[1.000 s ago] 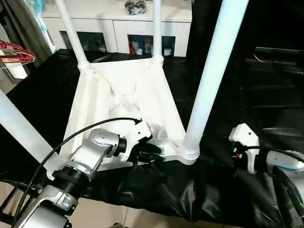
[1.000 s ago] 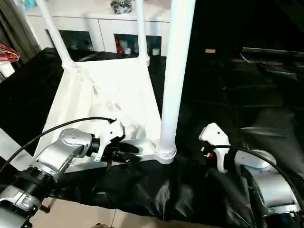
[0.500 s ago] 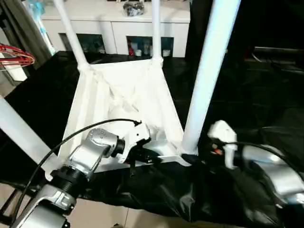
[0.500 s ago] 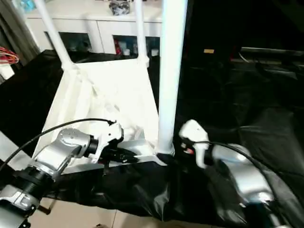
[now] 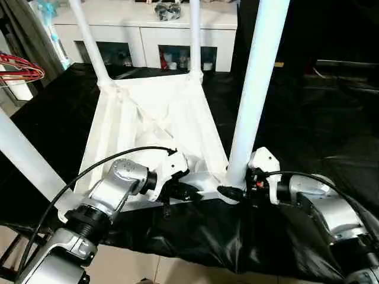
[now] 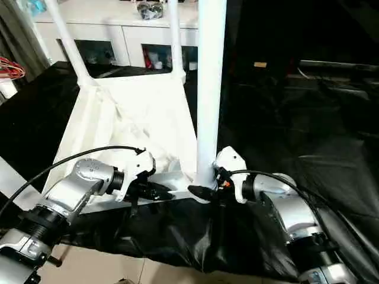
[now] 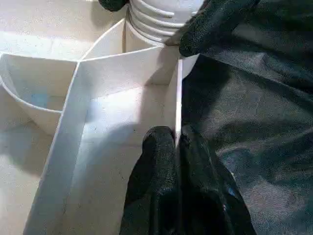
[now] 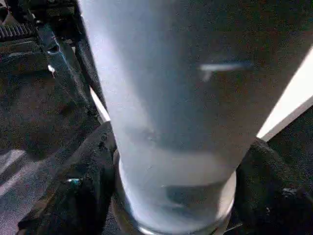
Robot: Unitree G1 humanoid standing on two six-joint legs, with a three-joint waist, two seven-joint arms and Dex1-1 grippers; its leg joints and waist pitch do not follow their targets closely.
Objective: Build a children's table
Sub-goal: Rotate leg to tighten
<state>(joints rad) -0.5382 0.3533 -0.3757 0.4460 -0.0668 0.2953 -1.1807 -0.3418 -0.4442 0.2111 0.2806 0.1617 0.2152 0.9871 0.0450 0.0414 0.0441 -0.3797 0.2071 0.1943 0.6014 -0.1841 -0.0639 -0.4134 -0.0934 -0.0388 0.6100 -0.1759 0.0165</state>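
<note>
I see the children's table [image 5: 155, 121] lying upside down on the black-draped tabletop [image 5: 331, 118], its ribbed underside facing up and its legs standing upright. The left tool [image 7: 177, 147] is clenched on the thin near edge wall of the table, close to the near right corner socket [image 7: 156, 22]. The right tool [image 8: 171, 196] sits at the base of the near right leg [image 5: 256, 89], one finger [image 8: 80, 191] on each side of the tube, bracketing it; I cannot tell whether the fingers press on it. The leg's long axis runs straight up from the socket, directly between the right tool's fingers, so the right arm is the nearer one for any seating or twisting. I can read no brand, label or writing on any part.
</note>
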